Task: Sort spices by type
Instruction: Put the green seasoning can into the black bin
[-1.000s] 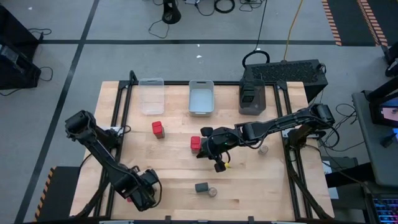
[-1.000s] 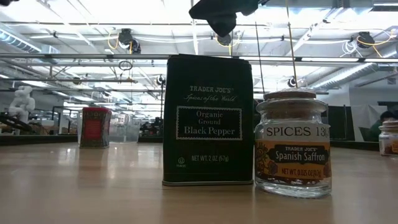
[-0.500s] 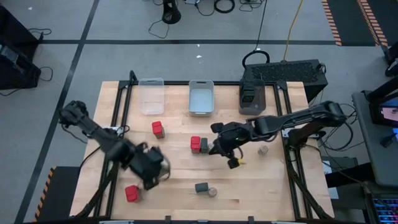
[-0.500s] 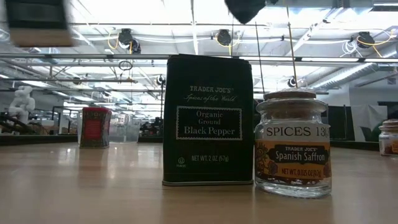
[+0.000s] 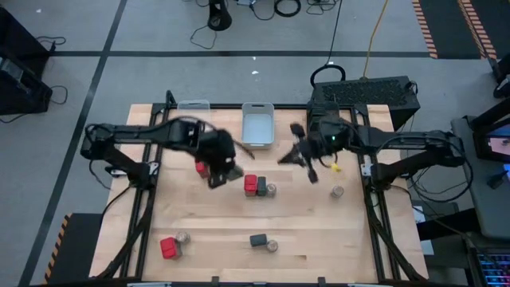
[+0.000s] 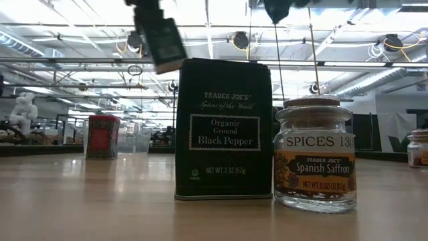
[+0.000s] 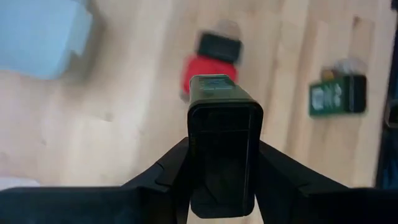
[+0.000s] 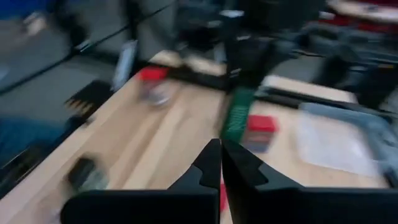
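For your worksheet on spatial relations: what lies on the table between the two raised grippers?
High view: a red box, dark box and small jar between left gripper and right gripper.

"Black Pepper" tin, "Spanish Saffron" jar

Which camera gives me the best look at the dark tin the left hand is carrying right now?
The left wrist view: the dark tin fills the centre, clamped in the left hand. The high view shows it only as a blur near the table's middle. The low view catches it tilted, high above the table. The right wrist view shows it blurred.
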You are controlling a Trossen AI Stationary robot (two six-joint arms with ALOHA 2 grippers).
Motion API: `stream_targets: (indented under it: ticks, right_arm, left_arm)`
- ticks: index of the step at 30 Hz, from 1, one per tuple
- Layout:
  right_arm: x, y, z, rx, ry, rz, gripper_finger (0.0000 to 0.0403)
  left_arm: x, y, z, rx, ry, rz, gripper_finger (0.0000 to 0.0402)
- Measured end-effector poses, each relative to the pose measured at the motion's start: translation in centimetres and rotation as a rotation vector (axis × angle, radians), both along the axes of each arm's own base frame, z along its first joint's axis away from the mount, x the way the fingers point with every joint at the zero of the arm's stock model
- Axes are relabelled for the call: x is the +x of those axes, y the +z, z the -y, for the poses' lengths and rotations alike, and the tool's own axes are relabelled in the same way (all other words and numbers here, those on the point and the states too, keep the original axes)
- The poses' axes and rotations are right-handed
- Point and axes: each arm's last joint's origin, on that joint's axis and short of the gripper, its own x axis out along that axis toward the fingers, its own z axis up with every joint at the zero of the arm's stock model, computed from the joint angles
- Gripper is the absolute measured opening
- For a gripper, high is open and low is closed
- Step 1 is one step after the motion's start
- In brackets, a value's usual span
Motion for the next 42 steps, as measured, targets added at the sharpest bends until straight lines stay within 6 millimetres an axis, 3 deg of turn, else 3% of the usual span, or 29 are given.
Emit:
stream_targets:
  ticks: [4,7,17,23,28,42]
  right_arm:
    - [0.7,-0.7,1.5,0.069,-0.068,0.0,0.0003]
    - [1.6,-1.2,2.3,0.102,-0.097,-0.041,0.0028]
    - [5.1,-2.4,2.9,0.093,-0.089,-0.099,0.0211]
    - [6.6,-3.7,3.5,0.099,-0.103,-0.091,0.0273]
    - [7.5,-4.7,3.8,0.108,-0.111,-0.09,0.0283]
    - [7.9,-4.2,4.1,0.133,-0.188,-0.034,0.0249]
  left_arm:
    - [1.1,0.7,-2.1,0.02,-0.022,0.024,0.0137]
    - [2.1,1.3,-2.9,0.033,-0.065,0.052,0.0137]
    - [5.0,-0.3,-3.5,0.102,-0.197,0.005,0.0137]
    - [5.5,-0.1,-3.6,0.142,-0.217,0.064,0.0137]
    - [5.5,0.0,-3.7,0.145,-0.217,0.074,0.0137]
    - [5.6,0.1,-3.8,0.18,-0.19,0.077,0.0137]
